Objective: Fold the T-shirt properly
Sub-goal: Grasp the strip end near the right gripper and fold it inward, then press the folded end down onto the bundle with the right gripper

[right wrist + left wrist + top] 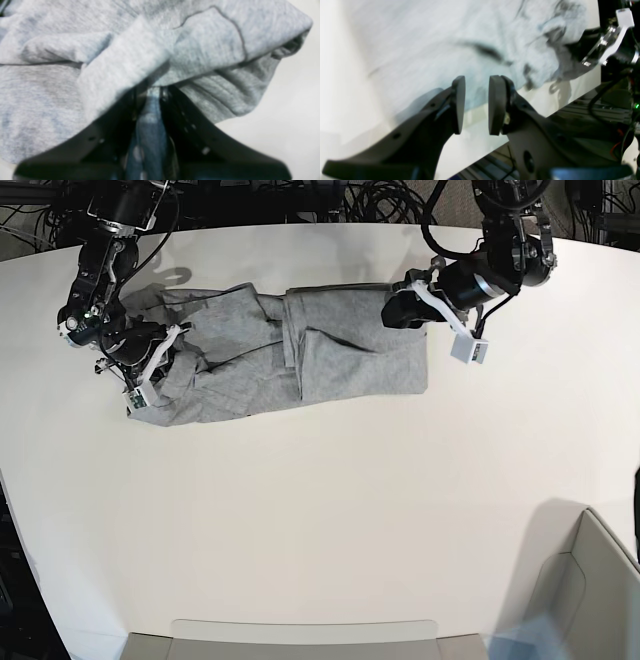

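On the table [330,510], toward its far side in the base view, your T-shirt [300,355] lies rumpled and partly folded, its long axis running across that view from one arm to the other. Only plain grey cloth shows; you cannot tell which end is the neck.

Your right end effector [152,100] sits at the shirt's end on the base view's left [150,365]. Its wrist view shows both fingers [175,110] drawn nearly together with a fold of grey fabric pinched between them, and bunched cloth heaped over the tips.

Your left end effector [476,105] is at the opposite end, near the far corner of the shirt [395,310]. In its wrist view the two narrow fingertips [458,100] stand parted with a clear gap, nothing between them, poised above the shirt's edge where cloth gives way to bare table. That view is blurred, but the fingertips are clear of the fabric. Creases gather in the shirt's middle and at the end your right arm grips.
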`<move>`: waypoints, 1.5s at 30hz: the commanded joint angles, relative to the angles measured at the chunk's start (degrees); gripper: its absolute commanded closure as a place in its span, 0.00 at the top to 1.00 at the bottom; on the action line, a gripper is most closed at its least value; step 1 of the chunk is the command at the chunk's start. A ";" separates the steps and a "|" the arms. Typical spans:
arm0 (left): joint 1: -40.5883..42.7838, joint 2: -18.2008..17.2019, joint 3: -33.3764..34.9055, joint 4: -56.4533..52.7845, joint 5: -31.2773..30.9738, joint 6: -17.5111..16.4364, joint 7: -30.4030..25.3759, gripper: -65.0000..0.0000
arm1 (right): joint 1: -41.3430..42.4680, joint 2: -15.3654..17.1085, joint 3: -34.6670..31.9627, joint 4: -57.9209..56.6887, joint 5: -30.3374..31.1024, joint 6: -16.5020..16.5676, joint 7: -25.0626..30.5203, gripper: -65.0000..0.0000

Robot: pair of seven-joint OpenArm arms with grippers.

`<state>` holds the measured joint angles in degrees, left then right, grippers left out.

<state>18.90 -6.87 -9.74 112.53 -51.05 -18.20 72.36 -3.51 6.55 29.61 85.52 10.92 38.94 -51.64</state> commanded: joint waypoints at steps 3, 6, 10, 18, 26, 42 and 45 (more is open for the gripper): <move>-0.39 -0.29 -0.24 1.10 -1.13 -0.22 -0.49 0.24 | 1.44 2.20 1.47 1.03 -0.41 -1.27 -0.28 0.00; -0.39 -0.82 -0.33 1.10 -1.13 -0.13 -0.49 0.24 | 0.91 3.08 1.03 4.81 -0.59 -1.27 -0.45 0.00; 0.14 -3.54 -0.42 1.10 -1.13 -0.05 -0.49 0.24 | -0.67 0.62 -3.54 13.43 -7.09 -1.36 -0.63 0.00; 2.51 -7.06 -5.52 1.10 -1.13 0.04 -0.49 0.24 | -4.10 -7.12 -17.96 25.39 -21.25 -1.36 -0.63 0.00; 3.92 -7.24 -14.66 0.83 -0.95 -0.05 1.53 0.24 | -4.62 -11.69 -30.88 26.97 -32.32 -1.36 -0.63 0.00; 3.65 -6.80 -16.33 0.83 -1.04 -0.22 2.59 0.24 | -2.25 -13.01 -54.70 15.10 -41.99 -17.44 -0.63 0.00; 3.65 -6.80 -16.33 0.83 -1.04 -0.22 2.50 0.24 | -2.51 -13.01 -55.41 15.63 -41.99 -17.53 -0.63 0.09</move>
<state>22.68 -13.17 -25.89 112.51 -51.09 -18.22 75.13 -6.55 -5.89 -25.56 99.96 -31.27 22.00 -53.12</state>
